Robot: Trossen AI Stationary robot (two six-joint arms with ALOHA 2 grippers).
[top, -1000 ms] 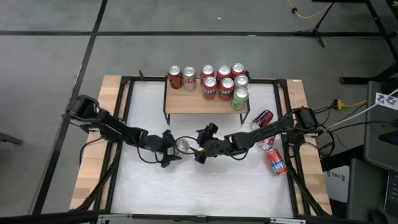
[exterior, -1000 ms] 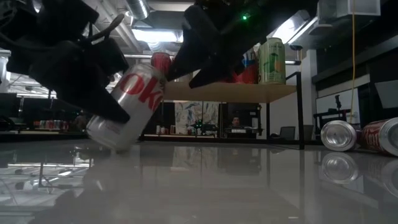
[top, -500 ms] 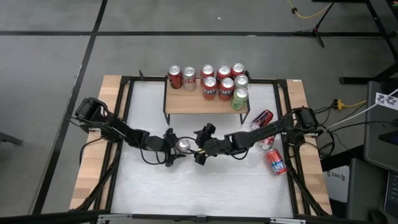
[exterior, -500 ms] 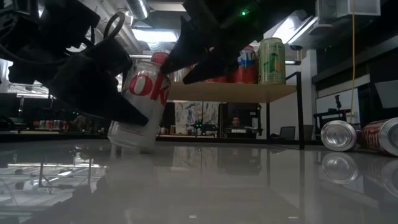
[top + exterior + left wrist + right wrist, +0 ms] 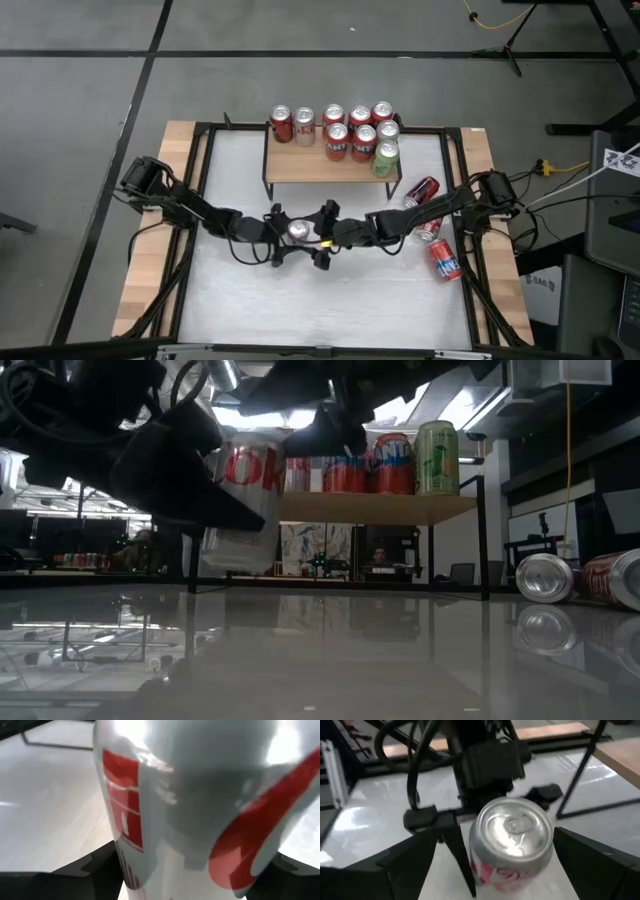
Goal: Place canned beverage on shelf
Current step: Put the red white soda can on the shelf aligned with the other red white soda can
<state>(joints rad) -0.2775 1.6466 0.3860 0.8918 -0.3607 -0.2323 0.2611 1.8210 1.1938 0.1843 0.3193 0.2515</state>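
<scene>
A silver and red can (image 5: 297,231) stands upright in mid-table, held by my left gripper (image 5: 287,235), which comes from the table's left. My right gripper (image 5: 320,236) is open and comes from the right. Its two fingers (image 5: 395,870) stand on either side of the can's top (image 5: 512,827), and I see no touch. The shelf (image 5: 310,167), a light-wood plank on thin black legs, stands at the far middle of the table. Several cans (image 5: 350,130) stand upright on its back and right part. My left gripper pinches the can's side wall (image 5: 190,820) between its two fingers (image 5: 454,845), about halfway up. The fingers come nearly level from the table's left, slanting a little down. The can is upright, and in the low view its bottom (image 5: 240,567) hangs a little clear of the table.
Three loose cans lie on their sides at the right of the table (image 5: 422,190), (image 5: 428,229), (image 5: 444,258), under and beside my right arm. The shelf's front left part is bare plank. The white table top (image 5: 330,310) lies free near the front edge.
My left gripper has turned the can from steeply tilted to upright and raised it a little off the table, carrying it slightly toward the right. My right gripper has tipped and come toward the can, so its open fingers now flank the can's top.
</scene>
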